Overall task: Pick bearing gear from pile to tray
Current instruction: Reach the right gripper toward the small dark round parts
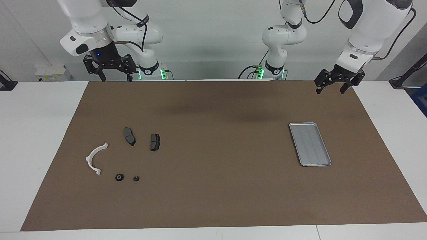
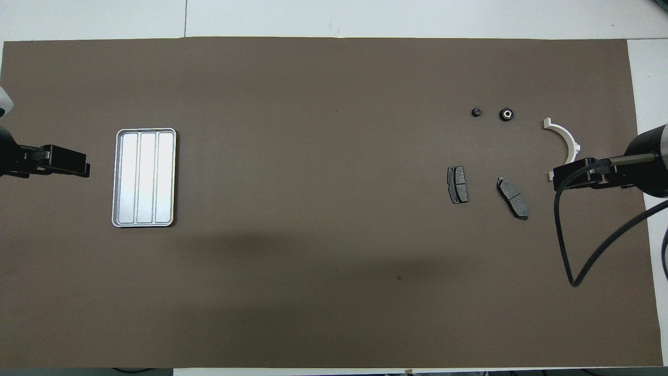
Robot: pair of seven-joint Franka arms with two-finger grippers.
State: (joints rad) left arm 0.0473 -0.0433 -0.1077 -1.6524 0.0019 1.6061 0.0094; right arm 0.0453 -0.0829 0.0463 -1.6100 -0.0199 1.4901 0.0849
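The pile lies loose on the brown mat toward the right arm's end. Farthest from the robots sit a black round bearing gear (image 1: 119,177) (image 2: 507,114) with a pale hub and a smaller black round piece (image 1: 136,178) (image 2: 476,112). Beside them is a white half-ring bracket (image 1: 95,159) (image 2: 566,140); two dark brake pads (image 1: 129,136) (image 2: 512,197) lie nearer the robots. The silver tray (image 1: 310,144) (image 2: 145,177) lies bare toward the left arm's end. My right gripper (image 1: 115,79) (image 2: 554,176) hangs open, high over the mat's edge. My left gripper (image 1: 329,90) (image 2: 86,169) waits open, raised near the tray's end.
The brown mat (image 1: 213,166) (image 2: 313,209) covers most of the white table (image 1: 40,133). A black cable (image 2: 566,245) loops from the right arm over the mat. Wide bare mat separates the pile from the tray.
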